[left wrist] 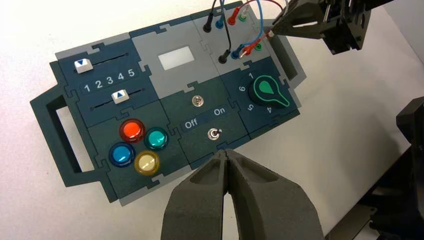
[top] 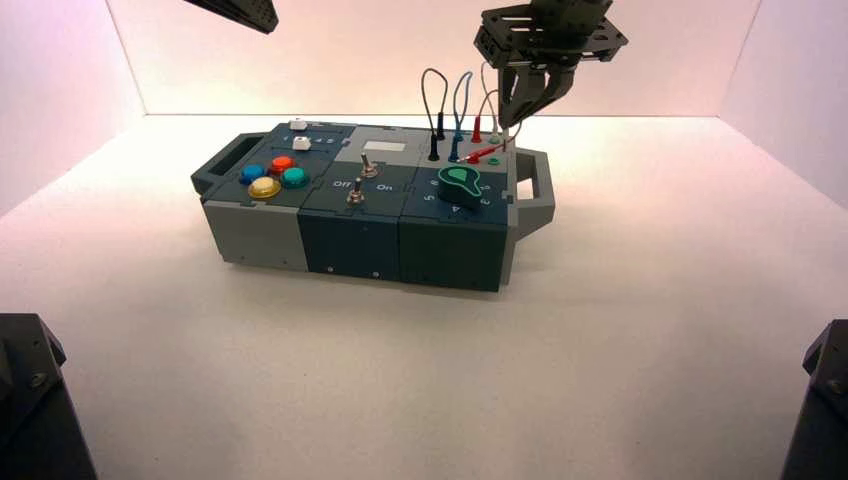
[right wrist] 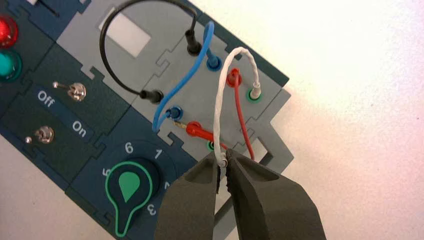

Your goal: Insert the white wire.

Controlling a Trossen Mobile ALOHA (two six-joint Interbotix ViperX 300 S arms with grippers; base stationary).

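Observation:
The white wire (right wrist: 218, 105) arches up from a green-ringed socket (right wrist: 255, 93) at the box's far right corner. Its free plug end is pinched between the tips of my right gripper (right wrist: 223, 161), which is shut on it just above and beside a second green-ringed socket (right wrist: 210, 145). From above, the right gripper (top: 514, 120) hangs over the wire field at the box's back right. My left gripper (left wrist: 228, 153) is shut on nothing and hovers off the box's front edge, near the lower toggle switch (left wrist: 214, 133).
A red lead (right wrist: 241, 120) has one plug (right wrist: 199, 130) lying loose on the panel by the free socket. Black (right wrist: 107, 55) and blue (right wrist: 187, 82) leads loop nearby. The green knob (right wrist: 129, 186) sits next to the gripper. Buttons (left wrist: 132, 130) and sliders (left wrist: 119, 95) lie at the box's left.

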